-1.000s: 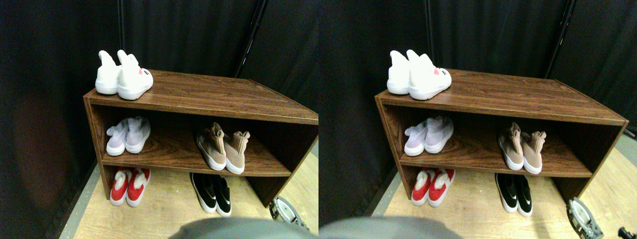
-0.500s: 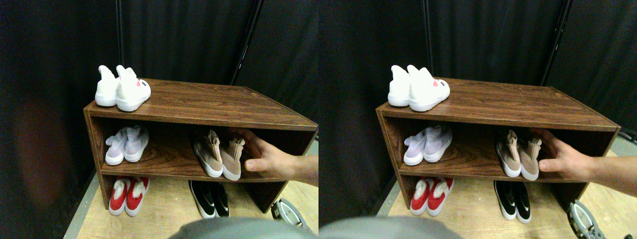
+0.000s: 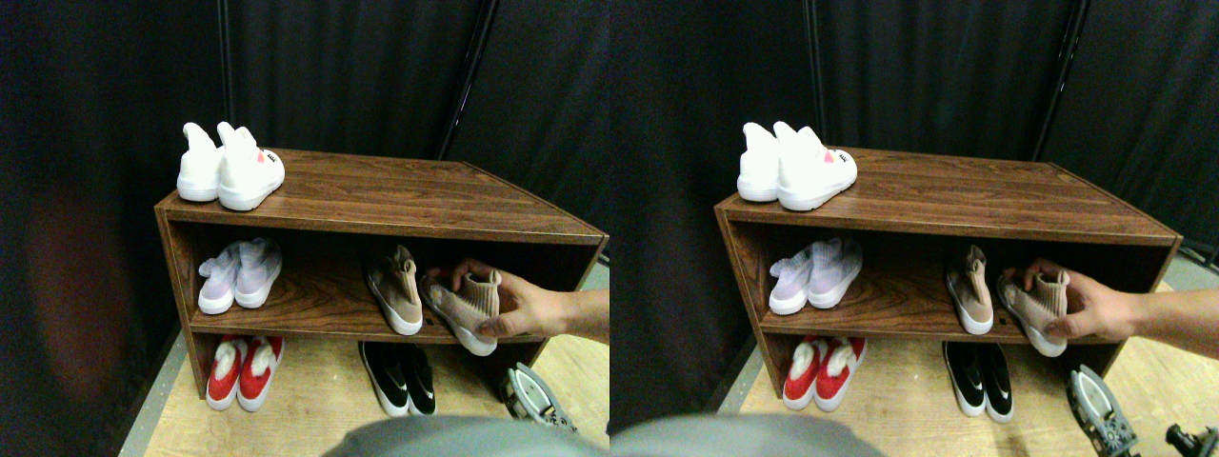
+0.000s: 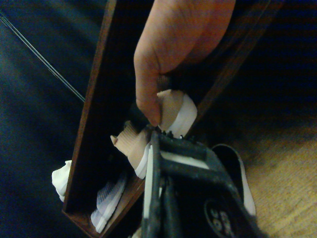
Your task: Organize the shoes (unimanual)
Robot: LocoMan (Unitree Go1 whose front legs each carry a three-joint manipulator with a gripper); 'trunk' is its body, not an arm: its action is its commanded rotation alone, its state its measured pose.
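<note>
Since half a second ago, a person's hand (image 3: 522,307) that lay flat beside the tan pair has closed around the right tan sock-shoe (image 3: 464,307) and tipped it out of line, its toe now swung toward its mate and its white sole hanging over the front edge of the middle shelf (image 3: 314,314). The left tan sock-shoe (image 3: 395,290) stands where it was, upright, long axis running front to back with the heel toward me.

My gripper (image 3: 533,398) sits low on the floor by the right foot of the wooden shoe rack (image 3: 381,195), just beside the black slip-ons (image 3: 400,376); I cannot tell whether its jaws are parted or pressed together. In the wrist view the hand (image 4: 173,44) pinches the tan shoe (image 4: 171,111) right at the shelf's lip, very near my jaw frame.

Open room: the middle of the shelf between the pale lilac pair (image 3: 238,274) and the tan pair is bare wood, and most of the rack's top lies free beyond the white pair (image 3: 230,167) at its left corner. The red pair (image 3: 238,371) stands on the floor under the left side.
</note>
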